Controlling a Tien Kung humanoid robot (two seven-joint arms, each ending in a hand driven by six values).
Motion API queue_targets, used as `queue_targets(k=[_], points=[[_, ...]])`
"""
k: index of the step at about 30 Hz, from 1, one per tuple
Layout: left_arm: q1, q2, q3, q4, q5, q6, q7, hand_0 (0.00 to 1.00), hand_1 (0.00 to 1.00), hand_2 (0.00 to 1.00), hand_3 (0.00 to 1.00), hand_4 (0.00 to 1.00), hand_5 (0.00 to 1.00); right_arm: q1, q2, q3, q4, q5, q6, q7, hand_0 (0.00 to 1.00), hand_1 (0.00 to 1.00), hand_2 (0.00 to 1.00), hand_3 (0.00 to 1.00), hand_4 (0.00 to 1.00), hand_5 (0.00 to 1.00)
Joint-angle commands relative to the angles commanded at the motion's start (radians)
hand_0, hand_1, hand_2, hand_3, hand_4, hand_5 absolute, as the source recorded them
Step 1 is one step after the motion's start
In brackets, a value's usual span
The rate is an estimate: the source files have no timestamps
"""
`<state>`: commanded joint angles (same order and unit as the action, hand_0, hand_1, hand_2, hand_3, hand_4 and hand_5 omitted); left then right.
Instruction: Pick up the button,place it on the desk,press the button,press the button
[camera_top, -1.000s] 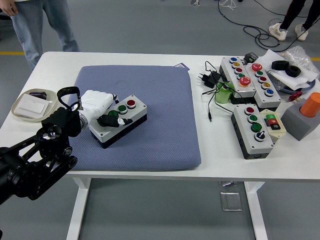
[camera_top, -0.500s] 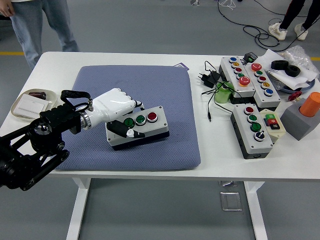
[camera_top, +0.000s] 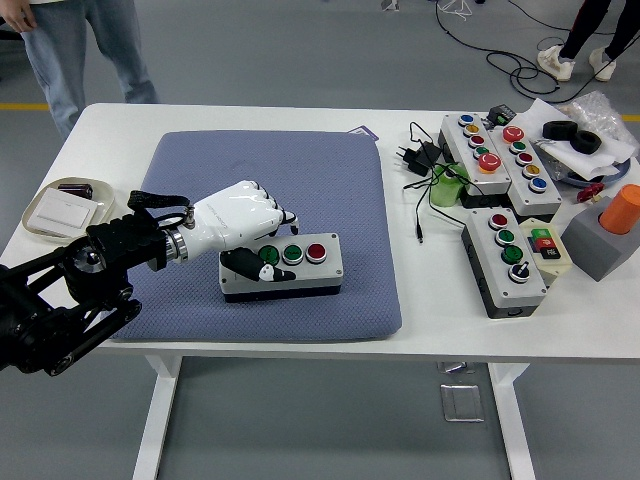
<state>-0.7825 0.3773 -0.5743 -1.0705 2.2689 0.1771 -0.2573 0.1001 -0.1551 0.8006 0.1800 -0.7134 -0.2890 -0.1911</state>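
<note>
**Trainee:** Placement first, left to right. What sat at the far left?

**Reviewer:** Your small tray (camera_top: 40, 225) with a pale block in it, near the left edge of the white surface (camera_top: 430, 310), well apart from the work. It played no part, so you were right to leave it there.

**Trainee:** And my left hand (camera_top: 240, 228)?

**Reviewer:** Its white fingers (camera_top: 262, 208) were curled over the far side of the button box (camera_top: 283, 267), with the dark thumb (camera_top: 243, 266) lying on the box's top at its left end. You were gripping the box, not pressing anything. I judged that grip sensible: it clamped the left end and left the two green buttons and the red button (camera_top: 316, 251) uncovered.

**Trainee:** Was the box down?

**Reviewer:** It looked flat on the blue mat (camera_top: 340, 190), towards the mat's near edge, level and not tilted. The soft mat probably kept it from sliding. I could not tell whether your hand bore any of its weight.

**Trainee:** My right hand?

**Reviewer:** Not in the picture.

**Trainee:** Anything further right?

**Reviewer:** Spare button boxes (camera_top: 505, 255), cables and an orange cylinder (camera_top: 622, 208) were clustered at the right, well apart from the mat. You needed to let go before pressing.
</note>
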Motion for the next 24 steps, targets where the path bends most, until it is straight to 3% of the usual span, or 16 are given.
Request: queue_targets(k=[1,2,7,8,13,14,21,24], points=[[-0.002,-0.002,0.001,0.004,0.0,-0.004,0.0,0.443,0.461,0.477,0.43,0.388,0.002,0.0,0.0,-0.001,0.0,0.001,0.0,0.0,0.627,0.477,0.539,0.582,0.279,0.022],[-0.006,-0.004,0.005,0.011,0.0,-0.008,0.001,0.459,0.48,0.519,0.462,0.327,0.002,0.0,0.0,-0.002,0.0,0.001,0.001,0.0,0.627,0.477,0.539,0.582,0.279,0.022],[-0.01,-0.009,0.003,0.023,0.0,-0.014,0.0,0.459,0.48,0.519,0.462,0.327,0.002,0.001,0.0,-0.003,0.0,-0.001,0.001,0.0,0.627,0.477,0.539,0.582,0.279,0.022],[-0.009,-0.008,-0.001,0.02,0.0,-0.011,0.0,0.469,0.521,0.649,0.542,0.38,0.002,0.0,0.0,-0.003,0.0,0.001,0.001,0.001,0.627,0.477,0.539,0.582,0.279,0.022],[-0.007,-0.011,-0.028,0.004,0.0,0.019,0.005,0.469,0.521,0.649,0.542,0.38,0.002,0.0,-0.001,-0.003,0.0,0.0,0.001,0.001,0.627,0.477,0.539,0.582,0.279,0.022],[-0.007,-0.012,-0.036,0.0,0.0,0.027,0.006,0.495,0.626,0.765,0.748,0.538,0.008,0.001,0.0,-0.003,0.0,-0.001,0.001,0.001,0.627,0.477,0.539,0.582,0.28,0.022],[-0.006,-0.009,-0.07,-0.022,0.0,0.046,0.009,0.505,0.653,0.799,0.762,0.551,0.031,0.0,0.0,-0.001,0.0,-0.001,0.001,0.0,0.627,0.477,0.539,0.582,0.279,0.022],[0.012,-0.002,-0.116,-0.064,0.0,0.047,0.015,0.505,0.653,0.799,0.762,0.551,0.031,0.0,0.0,-0.003,0.0,0.001,0.001,0.0,0.627,0.477,0.539,0.582,0.279,0.022]])
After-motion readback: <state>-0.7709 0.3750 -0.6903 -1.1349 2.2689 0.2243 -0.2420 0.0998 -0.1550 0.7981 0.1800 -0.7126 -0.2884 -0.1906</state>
